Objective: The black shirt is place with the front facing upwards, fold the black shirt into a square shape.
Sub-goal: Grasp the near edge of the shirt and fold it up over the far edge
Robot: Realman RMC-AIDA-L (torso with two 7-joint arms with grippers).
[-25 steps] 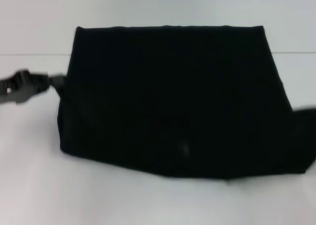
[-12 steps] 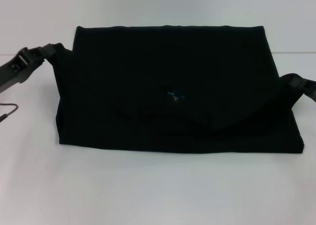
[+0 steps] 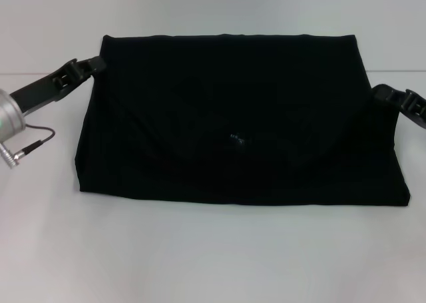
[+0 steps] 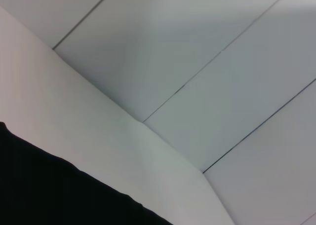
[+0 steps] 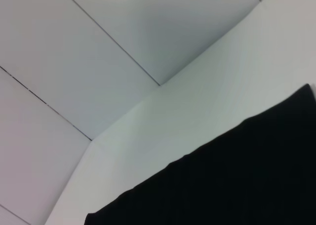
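Note:
The black shirt [image 3: 233, 123] is being folded into a wide rectangle on the white table [image 3: 200, 256]. A small label [image 3: 236, 138] shows near its middle; the chest print is hidden. My left gripper [image 3: 93, 66] is at the shirt's far left corner, holding the cloth up. My right gripper [image 3: 385, 93] is at the shirt's right edge, about halfway back. A black corner of the shirt shows in the left wrist view [image 4: 49, 195] and a larger part in the right wrist view [image 5: 237, 180].
A thin cable [image 3: 26, 143] hangs from my left arm [image 3: 26, 96] over the table to the shirt's left. The table's far edge meets a panelled wall [image 4: 197, 62]. Bare table lies in front of the shirt.
Both grippers carried the shirt's near part up and back over itself, then moved slightly inward. The cloth is still held up by both grippers, and the near edge now runs straight.

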